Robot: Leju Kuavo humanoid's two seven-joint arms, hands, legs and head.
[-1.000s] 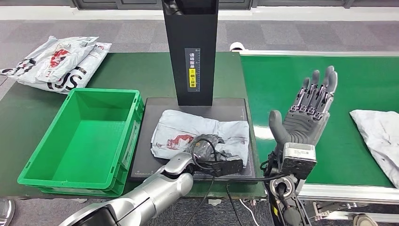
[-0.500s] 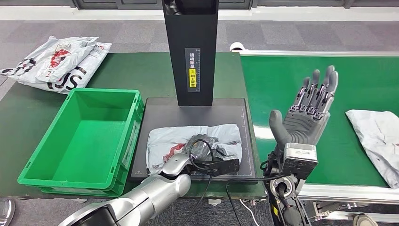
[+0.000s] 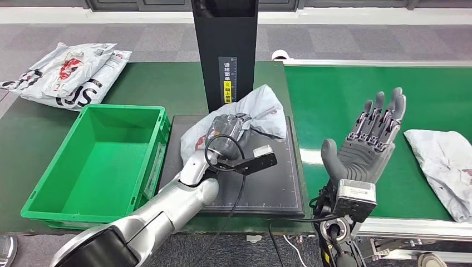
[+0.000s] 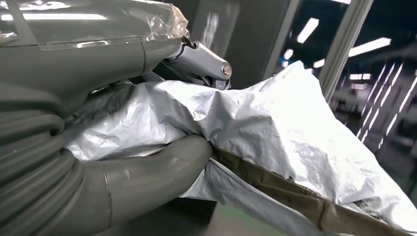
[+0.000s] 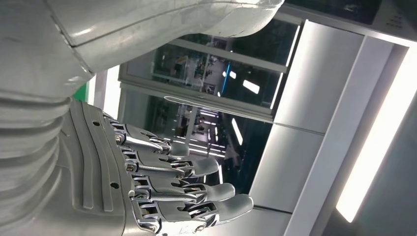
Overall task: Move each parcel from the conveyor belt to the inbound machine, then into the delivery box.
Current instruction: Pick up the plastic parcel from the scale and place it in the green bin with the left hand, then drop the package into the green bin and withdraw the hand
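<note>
My left hand (image 3: 225,133) grips a grey plastic parcel (image 3: 256,111) and holds it lifted above the black plate of the inbound machine (image 3: 267,183), in front of its black column (image 3: 225,55). In the left wrist view my thumb and fingers (image 4: 147,182) pinch the crumpled grey parcel (image 4: 275,137). My right hand (image 3: 364,142) stands upright with fingers spread over the green conveyor belt (image 3: 334,94), holding nothing; its fingers (image 5: 187,191) also appear in the right wrist view. Another grey parcel (image 3: 445,167) lies on the belt at the right. The green delivery box (image 3: 67,183) stands left of the plate.
Several printed parcels (image 3: 67,72) lie piled at the table's far left corner. The dark green table (image 3: 161,83) stretches behind the box. The conveyor's metal frame (image 3: 412,228) runs along the near right edge.
My left hand has lifted the parcel off the machine's plate, up and toward the column. The right hand shifted slightly right. The parcel on the belt has crept leftward.
</note>
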